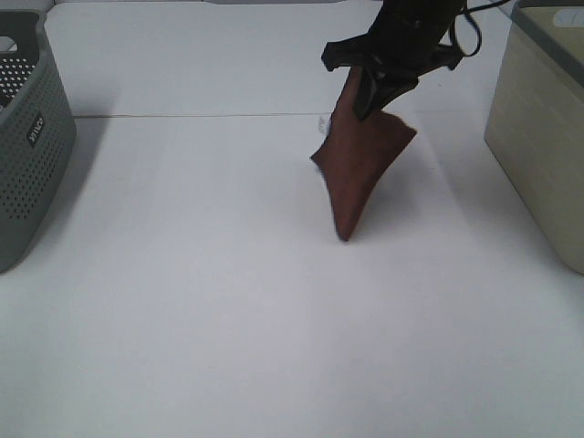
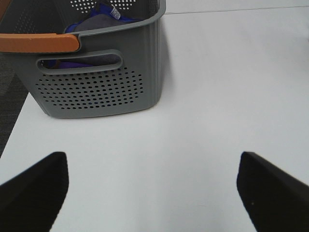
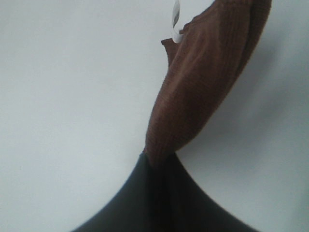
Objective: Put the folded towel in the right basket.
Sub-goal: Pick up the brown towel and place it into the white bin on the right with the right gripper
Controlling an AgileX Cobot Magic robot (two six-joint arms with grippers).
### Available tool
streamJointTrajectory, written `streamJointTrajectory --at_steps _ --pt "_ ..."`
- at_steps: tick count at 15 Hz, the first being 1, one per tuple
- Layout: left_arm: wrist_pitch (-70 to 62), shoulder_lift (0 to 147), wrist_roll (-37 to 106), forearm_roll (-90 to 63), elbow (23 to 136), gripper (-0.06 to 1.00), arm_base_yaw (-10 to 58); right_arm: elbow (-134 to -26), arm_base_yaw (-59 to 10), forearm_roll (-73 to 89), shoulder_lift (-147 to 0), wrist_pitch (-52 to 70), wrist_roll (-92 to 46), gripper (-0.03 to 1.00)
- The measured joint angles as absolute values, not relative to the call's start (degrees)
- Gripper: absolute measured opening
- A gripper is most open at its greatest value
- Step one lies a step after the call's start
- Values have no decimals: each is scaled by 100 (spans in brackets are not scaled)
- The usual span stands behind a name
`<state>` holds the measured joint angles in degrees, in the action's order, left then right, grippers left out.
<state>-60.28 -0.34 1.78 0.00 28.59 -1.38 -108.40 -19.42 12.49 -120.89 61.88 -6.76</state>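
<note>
The folded brown towel (image 1: 358, 169) hangs from my right gripper (image 1: 370, 102), which is shut on its top edge above the white table, at the back right of centre. Its lowest corner points down close to the tabletop. In the right wrist view the towel (image 3: 203, 92) hangs from the closed fingers, with a small white tag (image 3: 176, 19) at its far end. The right basket (image 1: 538, 128) is beige and stands at the table's right edge, to the right of the towel. My left gripper (image 2: 152, 191) is open and empty, its fingertips (image 2: 34, 191) spread wide over bare table.
A grey perforated basket (image 1: 27, 137) stands at the left edge; the left wrist view shows its wall (image 2: 96, 87), with blue and purple cloth inside and an orange handle. The white table (image 1: 201, 301) lies between the baskets.
</note>
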Motion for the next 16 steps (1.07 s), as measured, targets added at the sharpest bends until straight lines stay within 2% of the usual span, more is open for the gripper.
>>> streamJointTrajectory --at_steps 7,9,16 --pt "-6028 -34 178 0 2859 88 -138 -10840 -1851 -1152 -11075 6864 -269 4" --pt "-6028 -34 178 0 2859 88 -138 -10840 -1473 -1186 -10915 6950 -269 4" --pt "-6028 -34 178 0 2859 88 -138 -10840 693 -286 -10789 6950 -751 4"
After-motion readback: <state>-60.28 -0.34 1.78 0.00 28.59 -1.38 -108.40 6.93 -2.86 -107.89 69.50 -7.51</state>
